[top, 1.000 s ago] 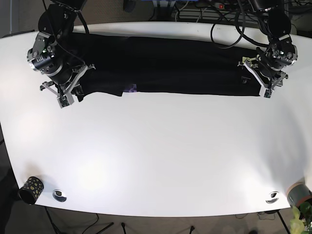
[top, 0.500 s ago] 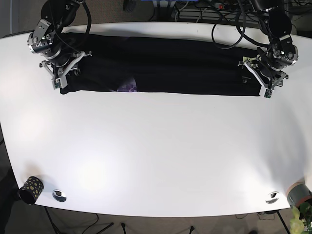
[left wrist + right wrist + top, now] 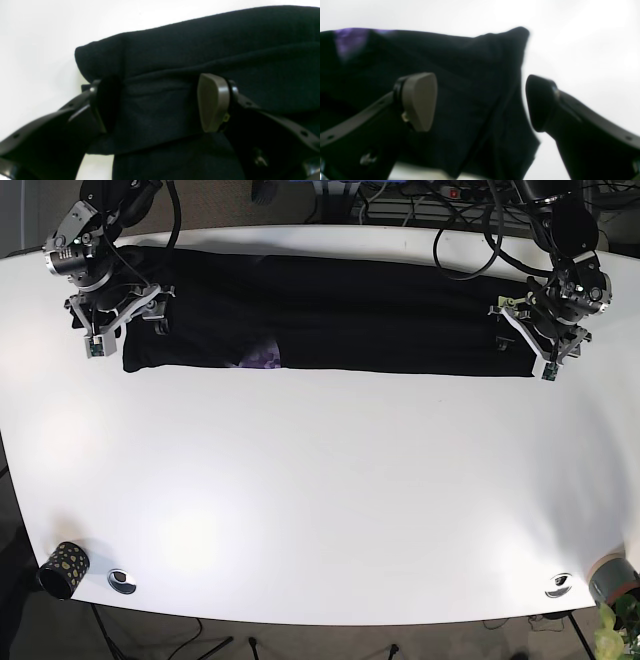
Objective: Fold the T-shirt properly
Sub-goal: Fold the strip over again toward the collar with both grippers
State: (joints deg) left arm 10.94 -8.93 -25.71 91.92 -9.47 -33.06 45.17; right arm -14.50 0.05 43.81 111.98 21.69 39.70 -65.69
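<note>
The T-shirt (image 3: 330, 325) lies as a long dark band across the far side of the white desk (image 3: 320, 490), already folded lengthwise, with a purple patch (image 3: 263, 360) showing at its near edge. Your left pincer (image 3: 160, 102) sits at one end with its jaws spread and a thick folded layer of cloth between them, not clenched on it; your right pincer (image 3: 480, 100) is at the other end, also released, one pad over the fabric and the other out over bare desk beside the corner. If the next fold brings the ends together, judge that you need all layers inside each pincer before closing: push the right one further over the corner so both pads bracket cloth, not desk. Close on both ends level with each other, lift only enough to clear, and keep the band taut so the lengthwise fold does not slump open.
</note>
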